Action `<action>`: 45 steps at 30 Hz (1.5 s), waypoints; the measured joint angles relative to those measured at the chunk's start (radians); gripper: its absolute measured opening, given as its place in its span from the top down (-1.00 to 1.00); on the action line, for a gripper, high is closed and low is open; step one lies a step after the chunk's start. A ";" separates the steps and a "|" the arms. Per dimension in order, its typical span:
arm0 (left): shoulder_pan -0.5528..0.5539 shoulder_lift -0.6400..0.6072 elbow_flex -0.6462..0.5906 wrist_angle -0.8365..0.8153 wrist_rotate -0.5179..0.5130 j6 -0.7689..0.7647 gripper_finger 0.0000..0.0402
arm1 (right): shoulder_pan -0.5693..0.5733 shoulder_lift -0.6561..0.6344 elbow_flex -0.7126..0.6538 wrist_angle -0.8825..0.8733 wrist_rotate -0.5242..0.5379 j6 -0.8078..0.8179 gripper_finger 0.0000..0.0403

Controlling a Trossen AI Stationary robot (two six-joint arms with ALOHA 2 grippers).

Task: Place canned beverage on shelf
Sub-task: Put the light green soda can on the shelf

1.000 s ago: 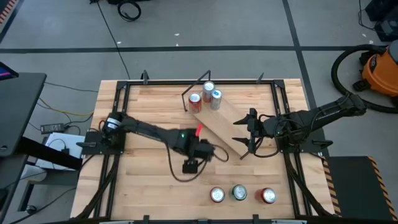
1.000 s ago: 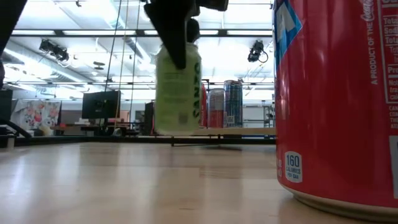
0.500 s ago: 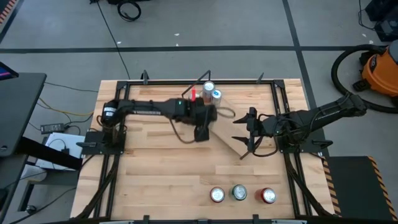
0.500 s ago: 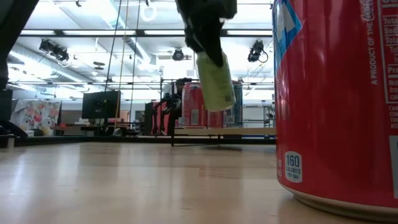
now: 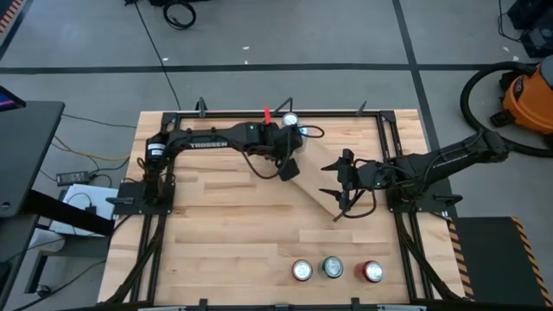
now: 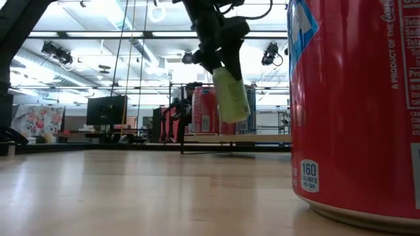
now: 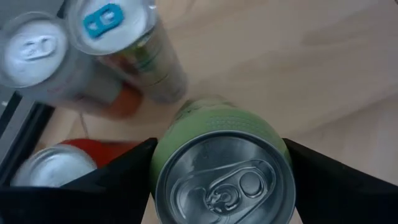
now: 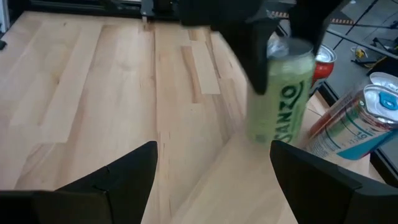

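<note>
My left gripper [image 5: 289,164] is shut on a pale green can [image 6: 230,95] and holds it above the far-left end of the shelf [image 5: 321,180], a light-wood board raised aslant above the table on a black stand. Three other cans stand on that end: a silver-topped one [image 7: 28,50], one with a blue tab [image 7: 112,25] and a red one [image 7: 56,165]. My right gripper [image 5: 340,183] is open and empty by the shelf's near-right end, facing the green can [image 8: 280,99]. My left gripper pinches the green can's upper side wall [image 8: 273,59] between its two fingers [image 7: 124,180], one on each side just below the rim. The fingers come from above, pointing down. The can hangs below them, tilted, clear of the shelf board.
Three more cans stand in a row near the table's near edge [image 5: 301,270] [image 5: 333,268] [image 5: 372,271]; the red one fills the right of the low view [image 6: 354,105]. A black frame rail runs along the table's far edge [image 5: 259,112]. Bare tabletop lies between shelf and near cans.
My left gripper has carried the green can from the middle of the table toward the far edge and up over the shelf's end beside the standing cans. The can, upright a second ago, now hangs tilted.
</note>
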 joint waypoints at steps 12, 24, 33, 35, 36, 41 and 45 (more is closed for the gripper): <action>0.002 0.038 0.000 -0.024 -0.023 -0.086 -0.56 | -0.005 0.005 0.000 0.012 -0.001 0.000 -0.60; 0.002 0.038 0.000 -0.042 -0.024 -0.122 -0.57 | -0.005 0.005 0.000 0.016 -0.002 0.000 -0.60; 0.001 0.038 -0.001 -0.045 -0.020 -0.123 -0.69 | -0.005 0.005 0.000 0.016 -0.004 0.000 -0.60; 0.001 0.038 0.000 -0.044 -0.006 -0.123 -0.70 | -0.005 0.005 0.000 0.016 -0.004 0.000 -0.60; 0.001 0.038 0.000 -0.042 -0.001 -0.123 -0.70 | -0.005 0.005 0.000 0.016 -0.004 0.000 -0.60; 0.001 0.038 -0.001 -0.020 0.005 -0.119 -0.70 | -0.005 0.004 0.000 0.016 -0.004 0.000 -0.60; 0.001 0.038 0.000 -0.008 0.005 -0.113 -0.71 | -0.005 0.004 0.000 0.016 -0.004 0.000 -0.60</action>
